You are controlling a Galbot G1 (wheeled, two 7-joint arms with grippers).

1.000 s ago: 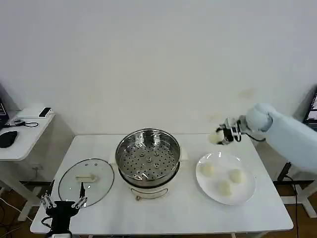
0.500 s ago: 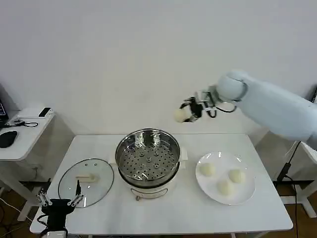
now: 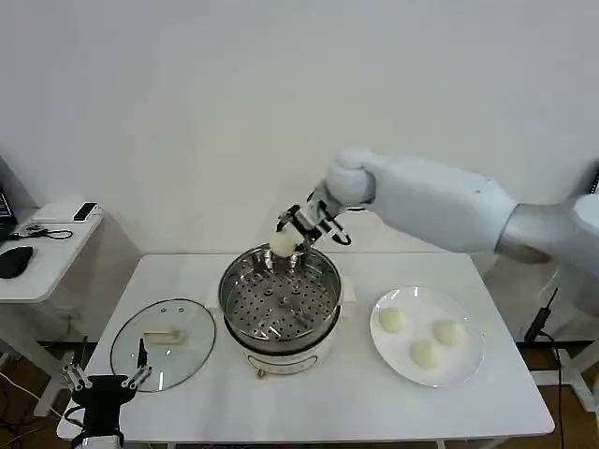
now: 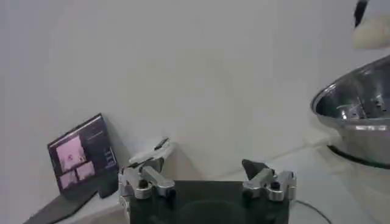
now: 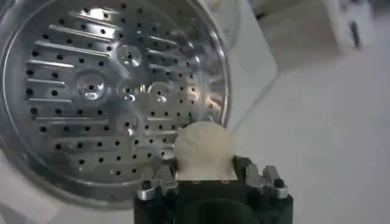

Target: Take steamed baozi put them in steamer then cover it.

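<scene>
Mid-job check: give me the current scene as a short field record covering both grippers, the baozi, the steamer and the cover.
right gripper: above the far rim of the steamer, shut on one baozi
left gripper: raised above the table's near left edge, fingers open, holding nothing
steamer: centre of the table, uncovered, perforated tray bare
baozi on plate: three, on the white plate to the steamer's right
cover: flat on the table, left of the steamer
done so far: no baozi in the steamer yet

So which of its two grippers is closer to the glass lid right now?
Left. The left gripper hangs open at the table's near edge beside the glass lid; the right gripper holds a baozi over the steamer.
</scene>
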